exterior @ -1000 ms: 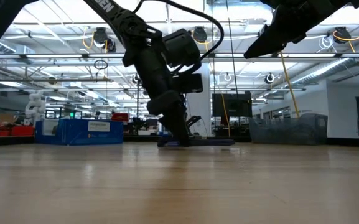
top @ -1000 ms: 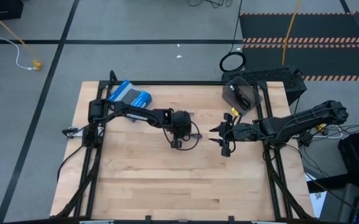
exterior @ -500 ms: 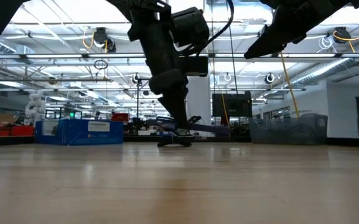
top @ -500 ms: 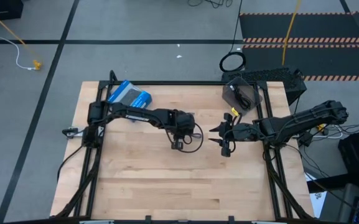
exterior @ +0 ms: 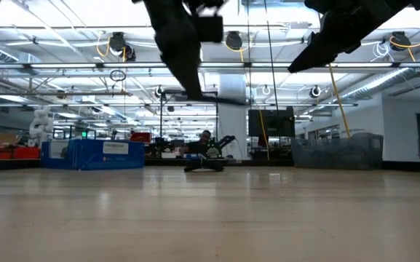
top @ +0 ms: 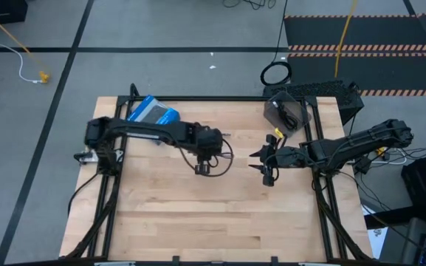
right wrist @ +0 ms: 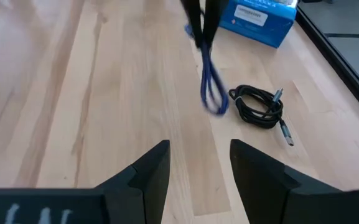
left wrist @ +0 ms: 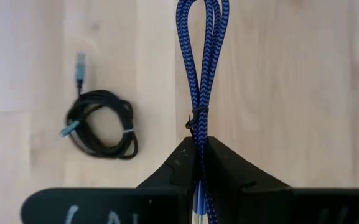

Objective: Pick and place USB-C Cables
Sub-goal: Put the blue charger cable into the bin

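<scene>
My left gripper (left wrist: 199,163) is shut on the blue-purple USB-C cable (left wrist: 202,56), high above the table's middle (top: 201,164). In the right wrist view this cable (right wrist: 209,87) dangles over the wood. A black coiled USB-C cable (left wrist: 101,121) lies flat on the table beside it, and also shows in the right wrist view (right wrist: 258,106) and the low view (exterior: 206,164). My right gripper (right wrist: 199,163) is open and hovers toward the table's right (top: 263,164), touching nothing. My left gripper pinches the blue-purple cable bundle between its two fingers, just behind the small tie (left wrist: 195,124) near one end. The fingers (left wrist: 179,163) come from above, pointing down, and lie along the bundle. The looped end (right wrist: 215,107) hangs below them, lifted clear of the table.
A blue-and-grey box (top: 153,112) sits at the table's far left. A clear bin (top: 288,111) with a dark cable inside stands at the far right. A large black cable hoop (top: 275,74) lies on the floor beyond the far edge. Bare wood spans the near half.
My left gripper has risen from the table top, staying shut, and has shifted a little toward the table's left. The blue-purple cable has come up with it, from lying on the wood to hanging clear. The black coiled cable has stayed in place.
</scene>
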